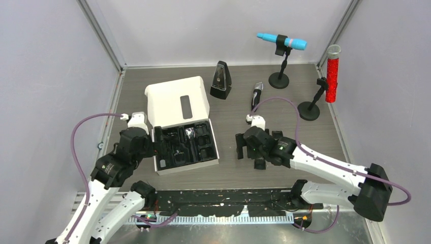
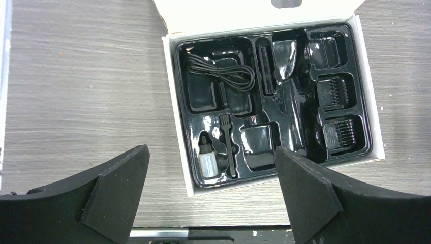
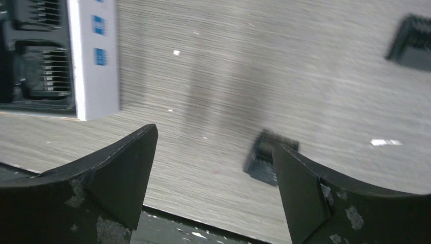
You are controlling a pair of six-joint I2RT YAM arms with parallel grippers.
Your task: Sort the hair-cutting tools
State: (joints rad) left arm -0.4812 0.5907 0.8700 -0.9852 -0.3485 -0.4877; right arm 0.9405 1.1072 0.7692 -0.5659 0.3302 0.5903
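The white box (image 1: 178,104) lies open with its black tray (image 2: 185,109) inside. The tray holds a coiled black cable (image 2: 223,73), a tiny bottle (image 2: 207,160) and comb guards (image 2: 336,91). The black-and-silver clipper (image 1: 256,94) lies on the table behind the right arm. Two loose comb guards lie on the table, one (image 3: 260,156) just beside my right finger, another (image 3: 411,47) farther off. My left gripper (image 2: 211,195) is open and empty over the box's left edge. My right gripper (image 3: 213,175) is open and empty above bare table. I cannot make out the short black cylinder.
A black metronome (image 1: 221,80) stands behind the box. A blue microphone (image 1: 282,41) and a red microphone (image 1: 333,73) stand on round bases at the back right. The table's near edge (image 3: 203,223) lies just below my right fingers.
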